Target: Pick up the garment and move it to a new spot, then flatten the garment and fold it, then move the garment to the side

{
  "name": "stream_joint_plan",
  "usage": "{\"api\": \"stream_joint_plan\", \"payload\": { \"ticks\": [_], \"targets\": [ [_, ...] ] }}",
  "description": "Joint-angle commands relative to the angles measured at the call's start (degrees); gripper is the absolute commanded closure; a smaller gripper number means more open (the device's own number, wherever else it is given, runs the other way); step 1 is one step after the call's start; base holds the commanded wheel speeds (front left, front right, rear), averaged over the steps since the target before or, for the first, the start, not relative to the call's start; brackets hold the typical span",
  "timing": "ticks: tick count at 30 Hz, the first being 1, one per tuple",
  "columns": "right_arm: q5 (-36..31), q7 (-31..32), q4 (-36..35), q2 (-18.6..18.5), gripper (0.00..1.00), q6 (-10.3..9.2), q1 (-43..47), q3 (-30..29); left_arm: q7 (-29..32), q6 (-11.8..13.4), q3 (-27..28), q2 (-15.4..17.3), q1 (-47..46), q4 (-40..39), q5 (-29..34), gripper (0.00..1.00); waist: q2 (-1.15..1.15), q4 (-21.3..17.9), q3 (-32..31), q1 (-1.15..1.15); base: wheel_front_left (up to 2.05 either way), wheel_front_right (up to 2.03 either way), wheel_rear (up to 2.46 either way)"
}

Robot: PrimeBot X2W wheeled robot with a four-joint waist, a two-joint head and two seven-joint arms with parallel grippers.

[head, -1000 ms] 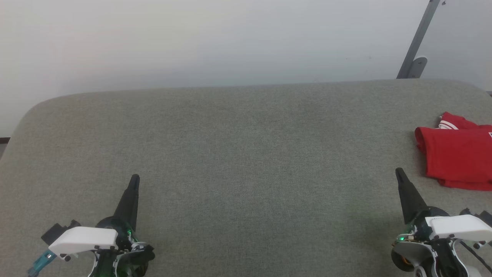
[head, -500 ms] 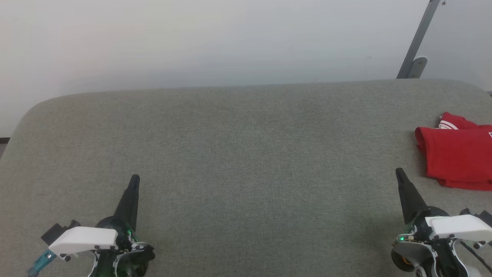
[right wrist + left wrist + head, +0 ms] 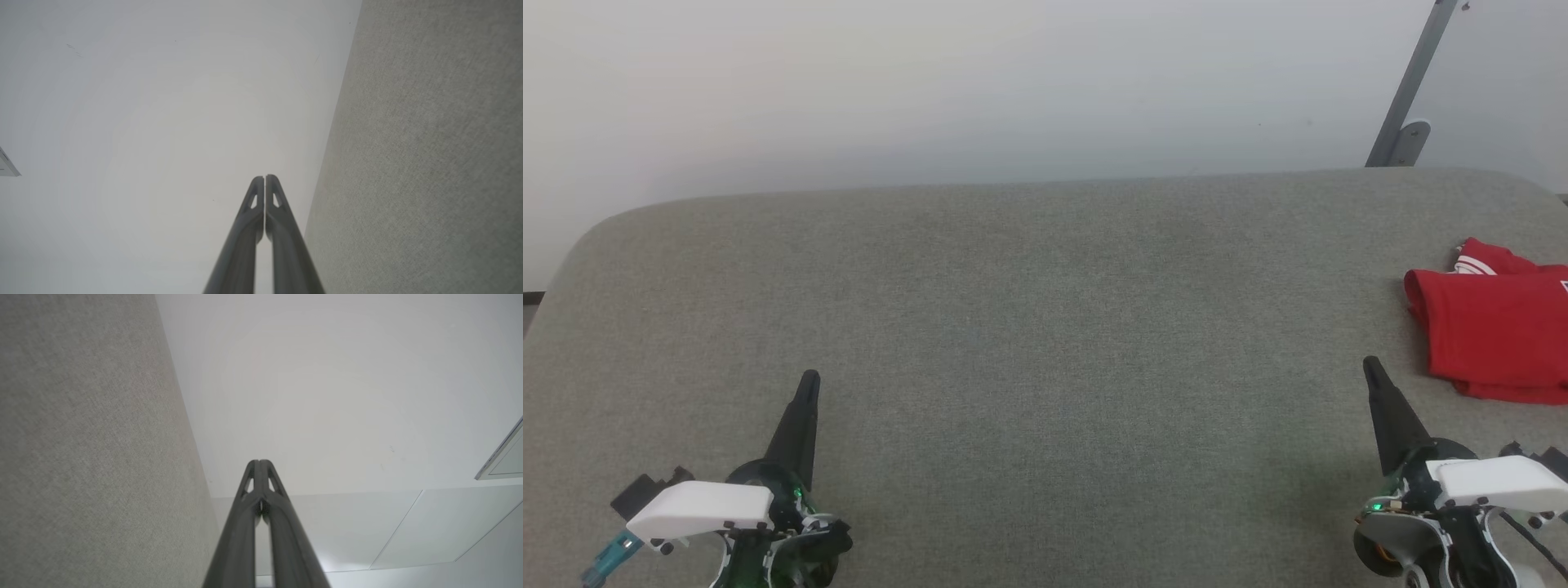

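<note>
Holding my left gripper (image 3: 809, 380) and right gripper (image 3: 1369, 365) closed tight and empty near the front edge of the grey table (image 3: 1045, 327), I see the red garment (image 3: 1494, 335) folded at the right edge, so the last step looks done and I should just stay clear.

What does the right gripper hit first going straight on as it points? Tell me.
Likely nothing nearby: the shut right gripper aims over the table at the white wall; the garment lies off to its right. Depth is unclear.
</note>
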Motion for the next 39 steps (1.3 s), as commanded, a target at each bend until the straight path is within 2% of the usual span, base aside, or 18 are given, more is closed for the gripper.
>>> {"api": "stream_joint_plan", "payload": {
  "ticks": [1,39],
  "targets": [
    [0.2,0.2,-0.2,0.2,1.00,0.00,-0.3,-0.1,0.2,-0.2,0.0,-0.1,-0.6,0.0,-0.2,1.00,0.00,0.0,0.0,0.00,0.00,0.00,0.00],
    [0.3,0.1,-0.2,0.2,1.00,0.00,-0.3,-0.1,0.2,-0.2,0.0,-0.1,-0.6,-0.1,-0.2,1.00,0.00,0.0,0.0,0.00,0.00,0.00,0.00]
  ]
}}
